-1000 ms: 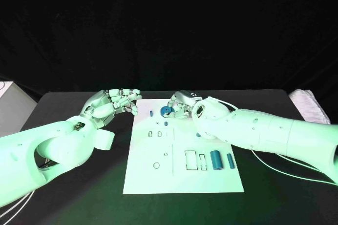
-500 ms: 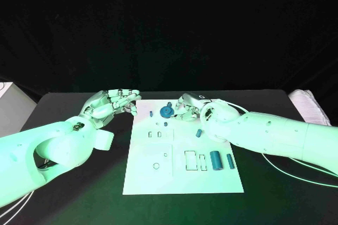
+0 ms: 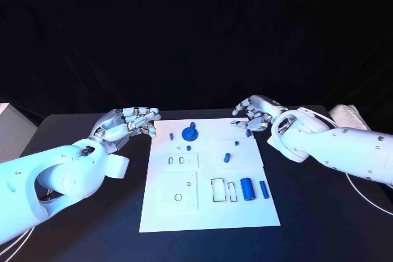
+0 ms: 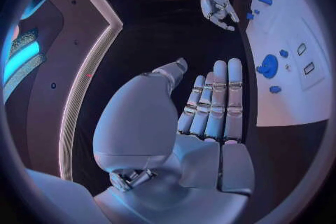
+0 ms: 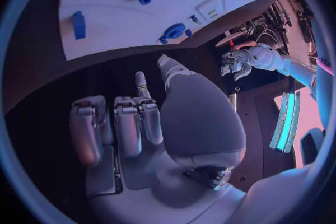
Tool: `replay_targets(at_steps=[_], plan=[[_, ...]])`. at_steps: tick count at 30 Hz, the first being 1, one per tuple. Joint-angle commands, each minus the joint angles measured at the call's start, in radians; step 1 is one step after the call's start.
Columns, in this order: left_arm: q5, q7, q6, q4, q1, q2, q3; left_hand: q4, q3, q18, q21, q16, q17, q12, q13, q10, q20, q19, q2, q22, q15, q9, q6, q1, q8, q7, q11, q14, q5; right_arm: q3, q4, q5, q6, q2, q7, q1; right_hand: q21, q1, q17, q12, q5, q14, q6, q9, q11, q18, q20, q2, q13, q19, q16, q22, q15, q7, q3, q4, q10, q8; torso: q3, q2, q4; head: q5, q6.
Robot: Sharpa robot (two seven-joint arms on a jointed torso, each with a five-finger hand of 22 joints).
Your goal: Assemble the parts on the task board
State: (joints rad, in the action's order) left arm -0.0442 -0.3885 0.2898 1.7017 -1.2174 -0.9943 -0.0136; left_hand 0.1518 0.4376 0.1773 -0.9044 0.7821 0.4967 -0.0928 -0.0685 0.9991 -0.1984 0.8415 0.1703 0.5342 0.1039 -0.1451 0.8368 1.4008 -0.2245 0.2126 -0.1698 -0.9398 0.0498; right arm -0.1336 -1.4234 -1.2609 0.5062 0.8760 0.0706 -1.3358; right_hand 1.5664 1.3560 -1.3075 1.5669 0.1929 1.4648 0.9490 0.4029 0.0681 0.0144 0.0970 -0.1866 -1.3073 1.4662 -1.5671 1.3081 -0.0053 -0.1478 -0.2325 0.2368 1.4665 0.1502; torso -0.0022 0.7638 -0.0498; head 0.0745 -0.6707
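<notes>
The white task board (image 3: 209, 211) lies in the middle of the table. A blue wheel-shaped part (image 3: 190, 134) sits near its far edge, free of both hands; it also shows in the left wrist view (image 4: 269, 66) and the right wrist view (image 5: 173, 31). Small blue pegs (image 3: 228, 157) lie around it. Two blue cylinders (image 3: 247, 189) lie beside the slots at the near right. My left hand (image 3: 131, 123) hovers at the board's far left corner, fingers apart, holding nothing. My right hand (image 3: 255, 113) hangs off the far right corner, fingers spread, also holding nothing.
A white box (image 3: 10, 131) stands at the table's left edge, and a pale stack (image 3: 356, 119) lies at the far right. Rectangular and round recesses (image 3: 182, 159) mark the board's left half.
My right hand has let go of the blue wheel-shaped part, which now rests on the board, and has drawn back to the right, off the board. The left hand has barely moved.
</notes>
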Motion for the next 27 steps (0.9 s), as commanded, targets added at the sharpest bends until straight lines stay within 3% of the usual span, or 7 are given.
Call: replay_targets(at_steps=[1,5,6,8,22,27], plan=[[-0.004,-0.007,-0.02,0.003,-0.001,0.0,0.001,-0.001,0.005,0.005,-0.006,0.007,-0.001,0.004,-0.001,-0.003,-0.001,-0.008,-0.005,0.001,0.001,0.001,-0.006,-0.007,0.001,0.022,-0.003,0.009,0.002,-0.001,0.007,0.08,-0.069,0.027,-0.113,-0.003,0.004,0.026,-0.263,0.004,-0.01,0.106,-0.002,-0.002,0.006,-0.014,0.006,-0.009,-0.263,0.105,-0.004,0.263,0.005,-0.008,-0.004,-0.015,0.104,-0.006,0.0048,0.001,0.008,0.0,0.0],[-0.004,-0.007,-0.022,0.002,-0.001,0.001,0.001,-0.001,0.005,0.005,-0.007,0.007,-0.001,0.004,-0.001,-0.003,-0.001,-0.009,-0.005,0.001,0.001,0.001,-0.006,-0.008,0.001,0.022,-0.003,0.009,0.002,-0.004,0.042,0.075,-0.106,0.051,-0.146,-0.003,0.004,0.061,-0.263,0.004,-0.017,0.106,-0.007,-0.005,0.008,-0.014,0.008,-0.025,-0.263,0.105,-0.004,0.263,0.007,-0.011,-0.005,-0.033,0.104,-0.012,0.0076,0.001,0.0096,0.0,-0.002],[-0.004,-0.007,-0.022,0.002,-0.001,0.001,0.001,-0.001,0.005,0.005,-0.007,0.007,-0.001,0.004,-0.001,-0.003,-0.001,-0.009,-0.005,0.001,0.001,0.001,-0.006,-0.008,0.001,0.022,-0.003,0.009,0.002,-0.005,0.054,0.071,-0.114,0.054,-0.152,-0.003,0.004,0.068,-0.263,0.004,-0.018,0.106,-0.009,-0.006,0.009,-0.014,0.008,-0.029,-0.263,0.105,-0.004,0.263,0.007,-0.011,-0.004,-0.037,0.104,-0.014,0.0057,0.001,0.008,0.001,-0.002],[-0.004,-0.007,-0.023,0.001,-0.001,0.001,0.001,-0.001,0.005,0.005,-0.007,0.007,-0.001,0.004,-0.001,-0.003,-0.001,-0.009,-0.005,0.001,0.001,0.001,-0.006,-0.008,0.001,0.022,-0.003,0.009,0.002,-0.007,0.073,0.066,-0.127,0.057,-0.163,0.0,0.004,0.075,-0.263,0.004,-0.018,0.106,-0.011,-0.007,0.009,-0.014,0.009,-0.032,-0.263,0.105,-0.004,0.263,0.008,-0.012,-0.003,-0.041,0.104,-0.016,0.0065,0.002,0.0077,0.003,-0.003],[-0.004,-0.006,-0.026,-0.008,-0.001,0.005,0.001,-0.001,0.005,0.005,-0.007,0.007,-0.001,0.004,-0.001,-0.003,-0.001,-0.009,-0.005,0.001,0.001,0.001,-0.006,-0.008,0.001,0.022,-0.003,0.009,0.002,-0.011,0.164,0.044,-0.158,0.024,-0.177,0.024,0.004,0.106,-0.263,0.004,-0.011,0.106,-0.025,-0.012,0.011,-0.014,0.01,-0.032,-0.263,0.105,-0.004,0.263,0.009,-0.013,-0.009,-0.055,0.104,-0.029,0.0007,0.001,0.0063,0.003,-0.018],[-0.004,-0.006,-0.026,-0.01,-0.001,0.006,0.001,-0.001,0.005,0.005,-0.007,0.007,-0.001,0.004,-0.001,-0.003,-0.001,-0.009,-0.005,0.001,0.001,0.001,-0.006,-0.008,0.001,0.022,-0.003,0.009,0.002,-0.011,0.183,0.04,-0.163,0.01,-0.177,0.034,0.004,0.107,-0.263,0.004,-0.01,0.106,-0.025,-0.012,0.011,-0.014,0.01,-0.031,-0.263,0.105,-0.004,0.263,0.009,-0.013,-0.009,-0.056,0.104,-0.029,0.0007,0.0,0.0045,0.003,-0.023]])
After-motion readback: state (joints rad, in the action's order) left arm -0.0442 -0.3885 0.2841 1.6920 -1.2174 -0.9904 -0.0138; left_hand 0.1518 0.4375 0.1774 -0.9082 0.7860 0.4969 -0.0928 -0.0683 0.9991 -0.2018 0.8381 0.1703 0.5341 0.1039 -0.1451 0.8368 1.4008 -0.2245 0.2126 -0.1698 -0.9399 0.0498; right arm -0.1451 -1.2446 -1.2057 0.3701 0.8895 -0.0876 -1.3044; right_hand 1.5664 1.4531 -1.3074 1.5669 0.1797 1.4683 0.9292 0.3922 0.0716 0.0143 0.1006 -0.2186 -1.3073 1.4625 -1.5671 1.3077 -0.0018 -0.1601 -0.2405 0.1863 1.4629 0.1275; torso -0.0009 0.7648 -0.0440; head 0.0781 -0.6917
